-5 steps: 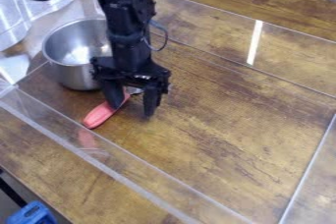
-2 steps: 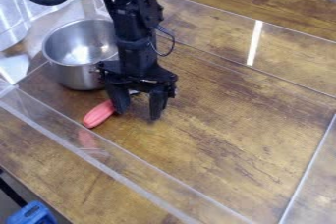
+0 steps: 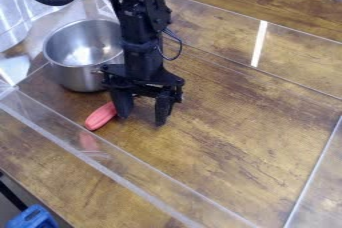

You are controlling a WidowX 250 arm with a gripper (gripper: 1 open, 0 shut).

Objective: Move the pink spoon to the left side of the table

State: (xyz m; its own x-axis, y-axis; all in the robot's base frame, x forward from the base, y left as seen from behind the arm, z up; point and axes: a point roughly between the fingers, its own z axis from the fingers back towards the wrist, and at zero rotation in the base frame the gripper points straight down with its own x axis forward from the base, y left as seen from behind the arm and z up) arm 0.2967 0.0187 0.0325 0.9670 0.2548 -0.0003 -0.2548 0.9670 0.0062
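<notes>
The pink spoon (image 3: pixel 100 118) lies on the dark wood table (image 3: pixel 241 132), its salmon handle showing just left of my gripper; its metal bowl is hidden behind the fingers. My gripper (image 3: pixel 143 112) hangs from the black arm, fingers pointing down at the tabletop and spread apart, open, with nothing between them. The left finger (image 3: pixel 123 106) stands right beside the spoon's upper end.
A round steel pot (image 3: pixel 78 54) stands behind and to the left of the gripper, close to the arm. Clear acrylic walls (image 3: pixel 80 142) border the table on the front left and right. A blue object (image 3: pixel 30 218) shows at the bottom left corner.
The gripper has shifted slightly to the right and toward the front, away from the spoon. The spoon and pot have not moved.
</notes>
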